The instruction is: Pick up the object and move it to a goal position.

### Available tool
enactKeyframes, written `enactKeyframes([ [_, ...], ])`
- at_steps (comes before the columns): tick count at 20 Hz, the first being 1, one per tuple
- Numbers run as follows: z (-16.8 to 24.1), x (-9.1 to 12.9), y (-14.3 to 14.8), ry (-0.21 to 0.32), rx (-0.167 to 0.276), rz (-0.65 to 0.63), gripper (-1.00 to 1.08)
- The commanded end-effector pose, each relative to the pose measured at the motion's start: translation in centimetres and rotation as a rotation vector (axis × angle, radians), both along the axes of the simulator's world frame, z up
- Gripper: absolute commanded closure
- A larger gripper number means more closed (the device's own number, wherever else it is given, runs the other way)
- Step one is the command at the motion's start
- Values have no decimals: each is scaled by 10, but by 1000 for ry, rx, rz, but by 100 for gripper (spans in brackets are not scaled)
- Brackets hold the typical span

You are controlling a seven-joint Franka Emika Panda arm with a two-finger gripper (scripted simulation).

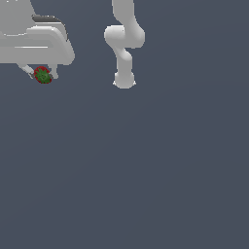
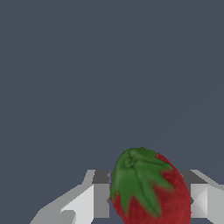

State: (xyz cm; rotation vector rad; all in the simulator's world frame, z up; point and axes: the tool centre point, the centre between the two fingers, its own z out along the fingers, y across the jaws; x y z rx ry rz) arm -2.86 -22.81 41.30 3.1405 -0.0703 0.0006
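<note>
The strawberry [image 1: 43, 75] sits clamped between the jaws of the gripper [image 1: 41, 74] at the exterior view's upper left, so the pickup looks done and only carrying it to the goal remains.

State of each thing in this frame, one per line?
strawberry: sits between the gripper's fingers, green cap facing the wrist camera.
gripper: fingers on either side of the strawberry; whether they press on it cannot be told.
arm: base at the exterior view's top centre.
</note>
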Motion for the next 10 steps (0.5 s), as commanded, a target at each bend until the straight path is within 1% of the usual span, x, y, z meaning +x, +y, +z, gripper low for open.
enactKeyframes([
  [1,8,2,-3,0,0,1,108],
  [10,19,5,-7,0,0,1,108],
])
